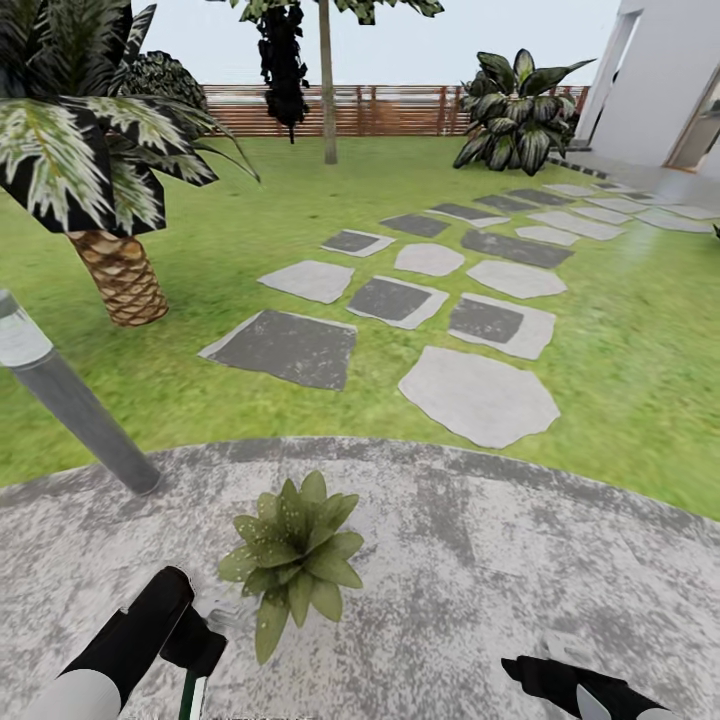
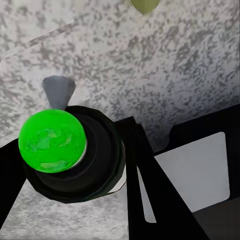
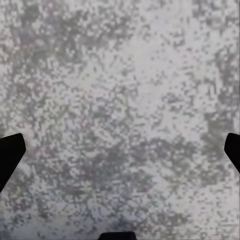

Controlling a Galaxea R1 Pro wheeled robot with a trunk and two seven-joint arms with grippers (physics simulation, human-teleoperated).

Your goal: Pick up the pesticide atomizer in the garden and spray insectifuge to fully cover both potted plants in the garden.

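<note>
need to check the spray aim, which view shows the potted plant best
The head view: the whole potted plant sits on the stone patio, just ahead of the left gripper. The left wrist view catches only a leaf tip past the pesticide atomizer. The right wrist view looks at bare patio stone.

Head camera looks down over the stone patio (image 1: 480, 560) and lawn; both wrist cameras face that patio closely.

Patio (image 1: 500, 560): mottled grey-white speckle; potted plant (image 1: 295, 555): green leaves, pale flecks; pesticide atomizer (image 2: 75, 155): dark body, bright green cap; left gripper (image 1: 195, 645): black.
</note>
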